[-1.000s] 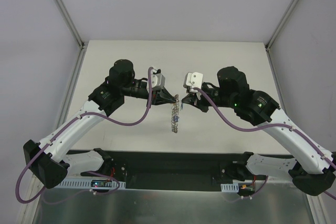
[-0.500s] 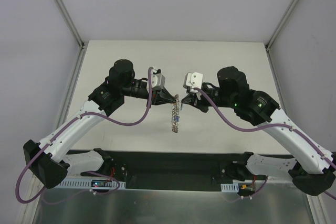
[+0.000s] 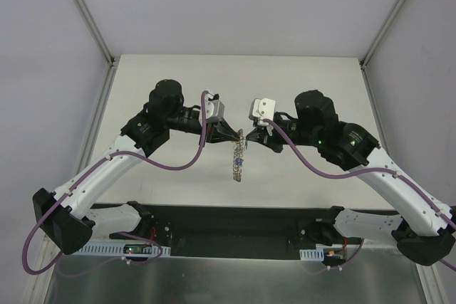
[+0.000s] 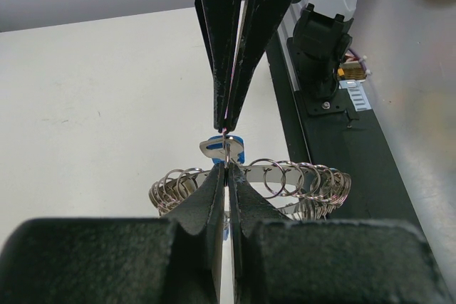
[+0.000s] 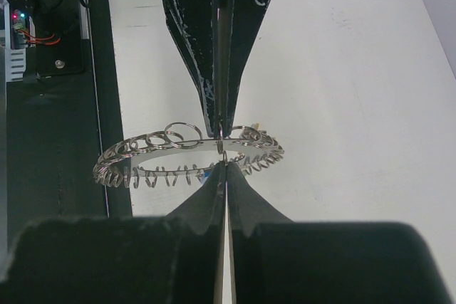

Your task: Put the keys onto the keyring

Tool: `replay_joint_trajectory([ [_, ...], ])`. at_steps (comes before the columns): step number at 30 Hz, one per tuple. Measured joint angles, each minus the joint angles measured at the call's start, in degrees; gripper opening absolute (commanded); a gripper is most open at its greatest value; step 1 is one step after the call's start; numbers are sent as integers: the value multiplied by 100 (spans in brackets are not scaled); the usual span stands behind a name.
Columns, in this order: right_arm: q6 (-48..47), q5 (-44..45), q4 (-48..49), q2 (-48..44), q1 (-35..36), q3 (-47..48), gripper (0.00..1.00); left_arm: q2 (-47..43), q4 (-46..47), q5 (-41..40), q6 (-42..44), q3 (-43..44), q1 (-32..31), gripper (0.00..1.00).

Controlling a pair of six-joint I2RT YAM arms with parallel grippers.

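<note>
Where the two arms meet over the middle of the bench (image 3: 320,83), the keyring (image 3: 236,158) hangs in the air, clear of the surface. From above it shows edge-on, as a thin strip running from the pincer tips toward the near edge.

Left pincer (image 4: 226,173): fully closed, the fingertips clamped on the flat band of the keyring's rim. In its own wrist view the ring spreads out to both sides of the tips, the larger share to the right.

Right pincer (image 5: 226,167): also fully closed. It comes at the ring from the opposite side, so the two pincers point nose to nose with a narrow gap between them. Its tips sit right at the ring's rim, against a small wire loop. Whether they pinch that loop, the key just beside it, or the band itself cannot be told.

Rim of the keyring: crowded with small wire loops (image 4: 313,179) all the way round, which gives it a bumpy outline.

One blue-headed key (image 4: 234,149) shows between the two sets of tips, touching the rim at the spot where the pincers meet. A blue speck shows partway down the ring in the overhead view. Other keys are too small to pick out.
</note>
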Motion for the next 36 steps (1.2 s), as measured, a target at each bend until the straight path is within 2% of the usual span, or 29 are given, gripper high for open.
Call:
replay_joint_trajectory([
  [36,4,39,2,-94,0,-2,1,35,7,-61,4,35,0,0],
])
